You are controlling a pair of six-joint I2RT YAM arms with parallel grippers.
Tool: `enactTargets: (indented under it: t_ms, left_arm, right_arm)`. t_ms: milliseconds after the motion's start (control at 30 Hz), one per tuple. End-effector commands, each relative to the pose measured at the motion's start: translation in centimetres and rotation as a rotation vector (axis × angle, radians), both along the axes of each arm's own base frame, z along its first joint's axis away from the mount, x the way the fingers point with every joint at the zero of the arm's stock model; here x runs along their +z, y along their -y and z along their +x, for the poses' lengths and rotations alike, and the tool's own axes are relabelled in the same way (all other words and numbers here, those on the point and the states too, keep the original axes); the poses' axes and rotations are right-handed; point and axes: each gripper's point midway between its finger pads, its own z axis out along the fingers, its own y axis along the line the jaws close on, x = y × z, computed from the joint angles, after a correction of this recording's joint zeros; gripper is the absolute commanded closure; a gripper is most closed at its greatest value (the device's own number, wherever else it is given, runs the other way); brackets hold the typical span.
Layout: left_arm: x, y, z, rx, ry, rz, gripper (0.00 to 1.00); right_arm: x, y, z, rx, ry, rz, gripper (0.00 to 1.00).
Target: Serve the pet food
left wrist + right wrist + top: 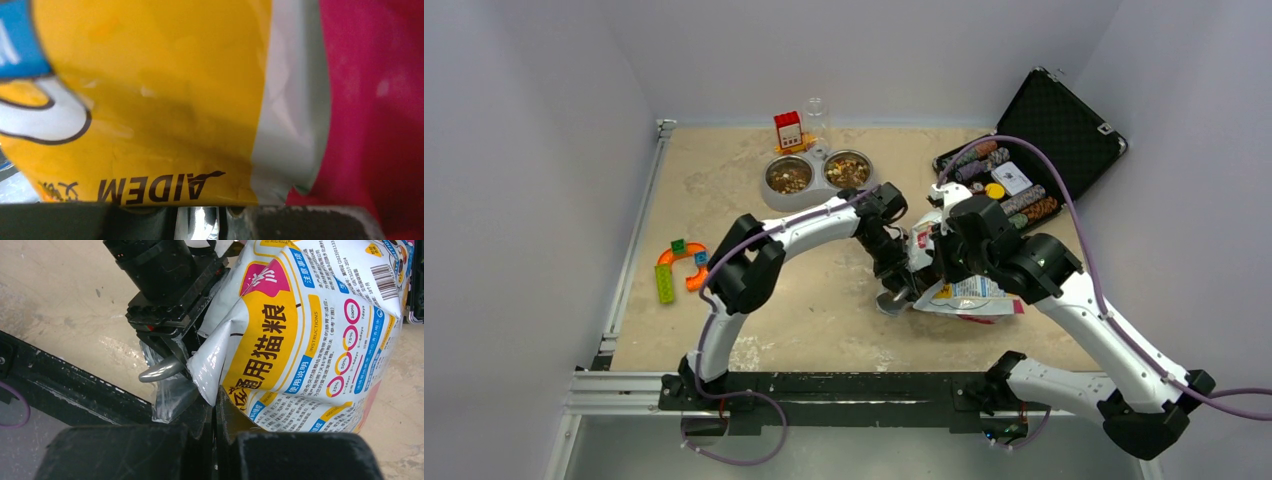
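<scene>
The right gripper (216, 412) pinches the edge of a printed bag (310, 330), apparently to hold its mouth open. The left gripper (175, 352) clamps a metal scoop (159, 371) at that opening. Brown pet food (789, 178) already lies in the far twin bowls (816, 188).

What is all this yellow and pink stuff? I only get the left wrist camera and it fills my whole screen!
Observer: That's a printed pet food bag. The right gripper is pinched shut on its lower edge.
Operator: What's my left one doing?
Observer: The left gripper is right up against the bag, and a metal scoop sticks out of it by its grey handle.
Operator: Where does the food go?
Observer: From above, a double bowl sits at the far edge of the table, with brown pet food in both cups.
</scene>
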Motion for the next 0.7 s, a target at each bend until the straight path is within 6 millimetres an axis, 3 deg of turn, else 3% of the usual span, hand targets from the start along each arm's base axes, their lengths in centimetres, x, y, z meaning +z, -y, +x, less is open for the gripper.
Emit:
enactTargets:
  t_ms: [0,200,367,533,667]
  left_arm:
    - [-1.0,2.3,2.1,-0.03,0.163,-0.093,1.0]
    - [4.9,0.4,1.9,-0.06,0.438,-0.508,1.0]
    - [7.6,-1.9,0.6,-0.027,0.494,-0.708,1.0]
    - [8.7,-4.3,0.5,0.109,0.452,-0.755,1.0]
    - [8.4,-5.3,-0.3,0.126,0.454,-0.72,1.0]
  right_arm:
    - [5.6,-3.2,0.8,0.034,0.134,0.231,1.0]
    - [5.1,-2.5,0.5,0.02,0.135,0.216,1.0]
    - [5.6,-1.8,0.5,0.004,0.156,0.21,1.0]
    - [5.4,-1.2,0.2,-0.007,0.161,0.199,1.0]
    - [5.2,-0.6,-0.1,-0.021,0.167,0.195,1.0]
